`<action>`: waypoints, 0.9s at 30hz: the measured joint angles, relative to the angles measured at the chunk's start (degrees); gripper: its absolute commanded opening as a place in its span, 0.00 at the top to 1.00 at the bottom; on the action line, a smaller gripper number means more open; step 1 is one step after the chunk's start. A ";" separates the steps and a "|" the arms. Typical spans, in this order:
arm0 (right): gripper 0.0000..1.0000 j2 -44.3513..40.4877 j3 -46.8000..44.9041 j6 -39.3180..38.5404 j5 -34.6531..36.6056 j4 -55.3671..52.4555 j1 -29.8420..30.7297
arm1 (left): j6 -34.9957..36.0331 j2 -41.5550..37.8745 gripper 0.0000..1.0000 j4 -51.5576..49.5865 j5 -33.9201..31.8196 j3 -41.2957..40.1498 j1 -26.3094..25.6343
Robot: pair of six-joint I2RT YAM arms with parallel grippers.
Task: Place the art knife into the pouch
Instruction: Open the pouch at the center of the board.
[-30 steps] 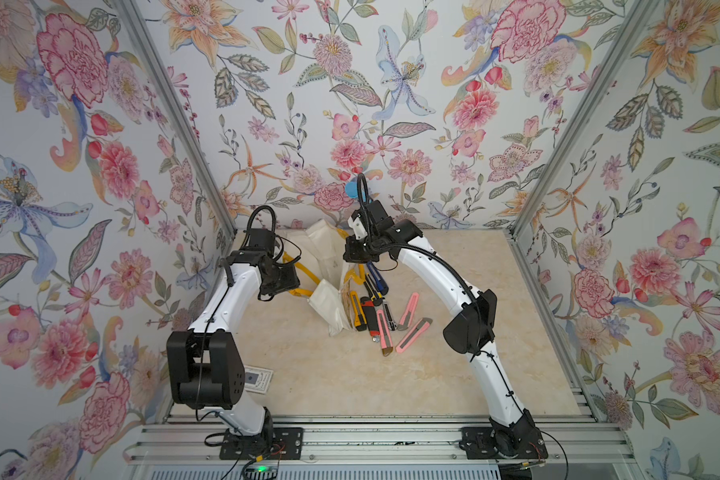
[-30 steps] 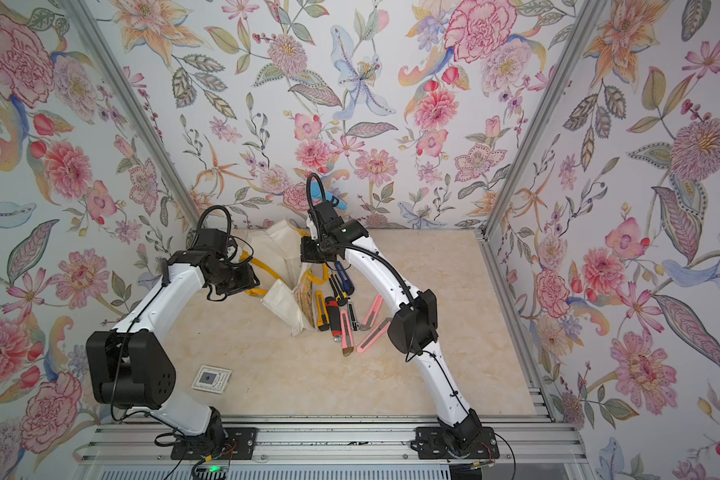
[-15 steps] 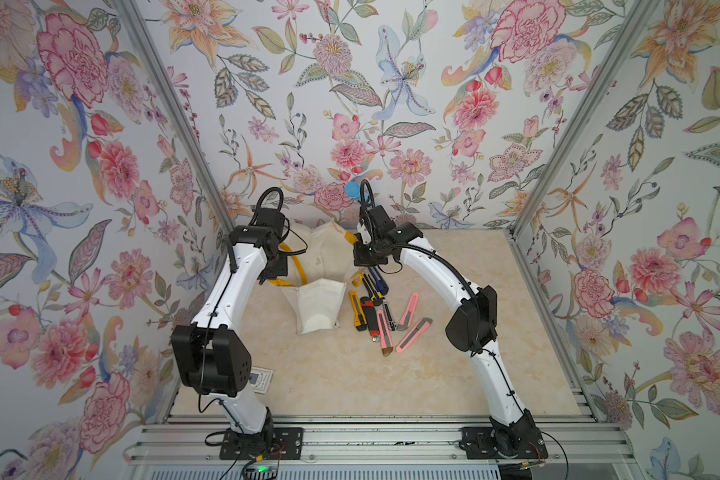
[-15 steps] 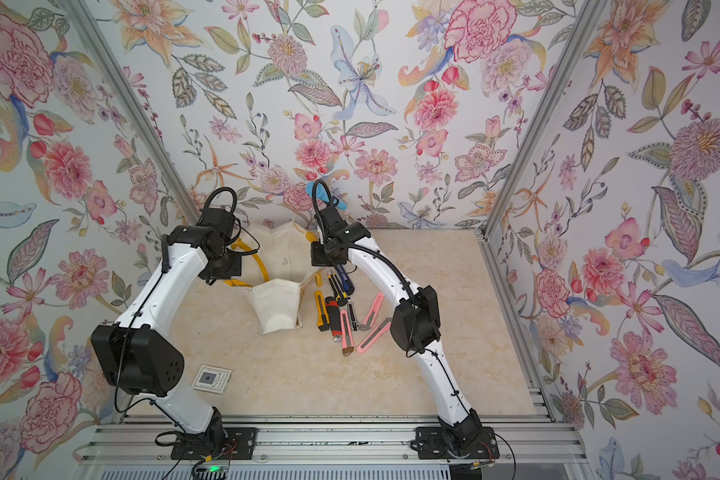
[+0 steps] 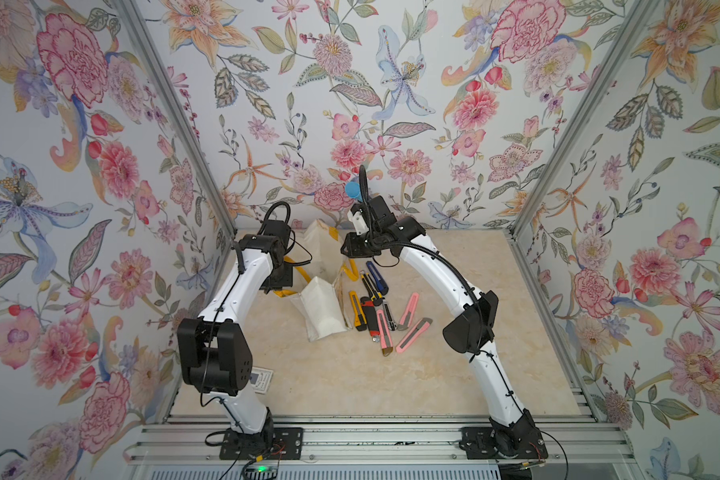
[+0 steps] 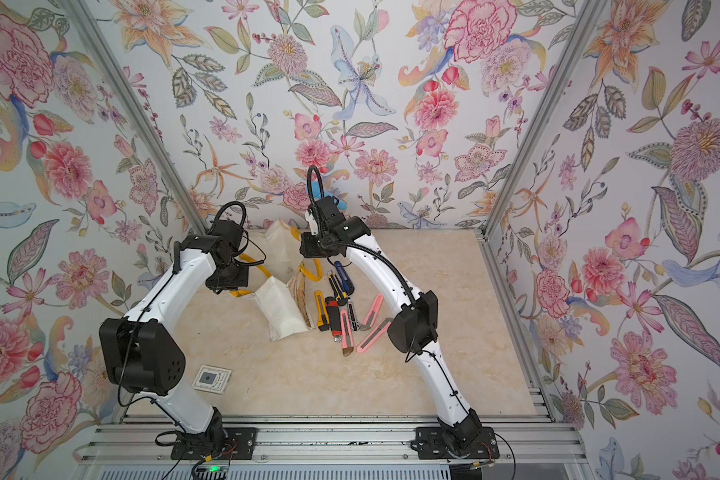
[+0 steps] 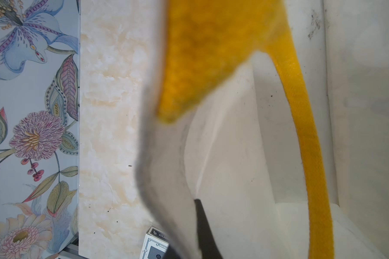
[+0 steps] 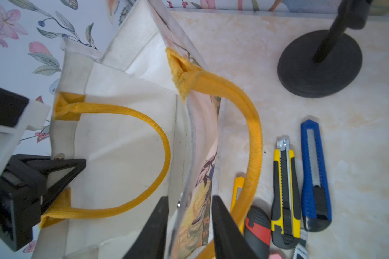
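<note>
Between the two arms in both top views, the pouch (image 5: 323,309) sits on the counter (image 5: 350,374), closed end down and mouth facing up. The left arm (image 5: 246,282) reaches its left side and the right arm (image 5: 429,266) its right side. The art knives lie in a loose cluster on the counter just right of the pouch, none inside it. A yellow knife (image 5: 355,309) is nearest the canvas, then a black-and-red knife (image 5: 368,313). A blue knife (image 5: 377,274) lies farther back, and pink knives (image 5: 408,309) are on the outer side. A small card box (image 5: 260,378) lies near the left arm's base.

Up close in the left wrist view, a blurred yellow handle (image 7: 211,56) and off-white canvas fill most of the frame. Only one of the left fingers (image 7: 203,226) shows, dark against the canvas edge.

From the right wrist view, the left fingers are together, clamped on the pouch rim beside one handle's stitched end. The right fingers (image 8: 157,224) stand apart with the pouch's patterned wall between them, gripping nothing. A yellow-and-black knife (image 8: 284,190) lies beside the blue knife. A black round base (image 8: 319,65) stands farther off on the counter.
</note>
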 measured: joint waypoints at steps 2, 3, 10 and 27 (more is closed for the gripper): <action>0.53 0.00 0.07 -0.02 -0.52 0.28 0.13 | 0.00 0.46 1.00 -0.39 0.09 1.09 -0.15; 0.50 0.02 0.07 0.13 -0.68 0.28 0.09 | 0.00 0.61 1.00 -0.48 0.22 1.68 -0.20; 0.43 0.04 0.07 0.42 -0.11 1.14 -0.98 | 0.00 0.68 1.00 -0.37 1.14 4.76 -0.20; 0.42 -6.08 -23.61 -2.78 12.74 2.43 -11.13 | 0.00 1.49 1.00 1.73 3.63 5.33 -0.20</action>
